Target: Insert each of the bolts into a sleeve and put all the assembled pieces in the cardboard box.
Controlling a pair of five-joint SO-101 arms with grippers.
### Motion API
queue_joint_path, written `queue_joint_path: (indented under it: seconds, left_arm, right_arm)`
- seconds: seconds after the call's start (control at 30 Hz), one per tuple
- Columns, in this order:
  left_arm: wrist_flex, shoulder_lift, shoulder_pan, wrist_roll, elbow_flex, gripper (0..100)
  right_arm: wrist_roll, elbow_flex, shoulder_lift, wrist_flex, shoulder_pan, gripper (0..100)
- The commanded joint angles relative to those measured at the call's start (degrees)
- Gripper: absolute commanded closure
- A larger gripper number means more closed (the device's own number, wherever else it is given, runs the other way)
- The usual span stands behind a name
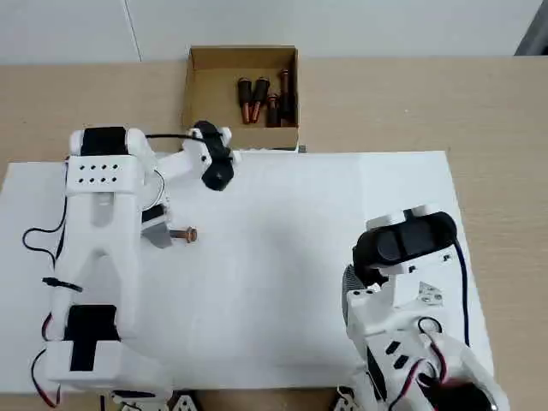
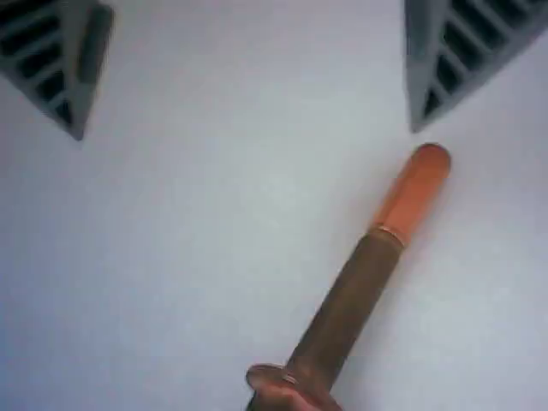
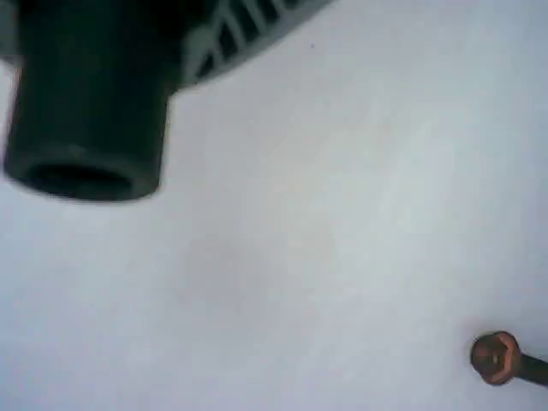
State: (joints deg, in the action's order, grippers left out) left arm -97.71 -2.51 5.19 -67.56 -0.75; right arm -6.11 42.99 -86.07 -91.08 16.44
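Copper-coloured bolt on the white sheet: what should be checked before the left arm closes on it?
1. Open left gripper: ok, its fingers stand apart above the white sheet.
2. Centring of the copper-coloured bolt between them: not ok, its tip lies near one finger.
3. Nothing else touching the bolt: ok, it lies flat and alone.
4. Hold of the right gripper on the black tubular sleeve: ok.
5. Empty sleeve bore: cannot tell, too dark inside.
6. Room in the brown cardboard box: ok, the assembled pieces lie to one side.
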Motion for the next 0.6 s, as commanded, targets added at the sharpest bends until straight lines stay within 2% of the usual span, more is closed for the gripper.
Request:
queue_joint_path:
  seconds: [0.0, 0.1, 0.37, 0.57]
  left_arm:
    - [0.70, -1.14, -1.41, -4.75, -2.15, 77]
    - [1.23, -5.01, -2.02, -6.95, -2.42, 77]
    - [8.88, -12.75, -1.93, -7.03, -2.51, 77]
    - [10.37, -17.14, -2.02, -7.12, -2.51, 78]
  right_arm:
    - [-0.44, -0.44, 0.31, 0.22, 0.13, 99.5]
    - [-0.35, 0.00, 0.40, 1.01, 0.13, 99.5]
    - [4.48, 3.25, 0.40, 3.82, -0.04, 99.5]
    - [4.48, 3.16, 0.40, 3.74, -0.04, 99.5]
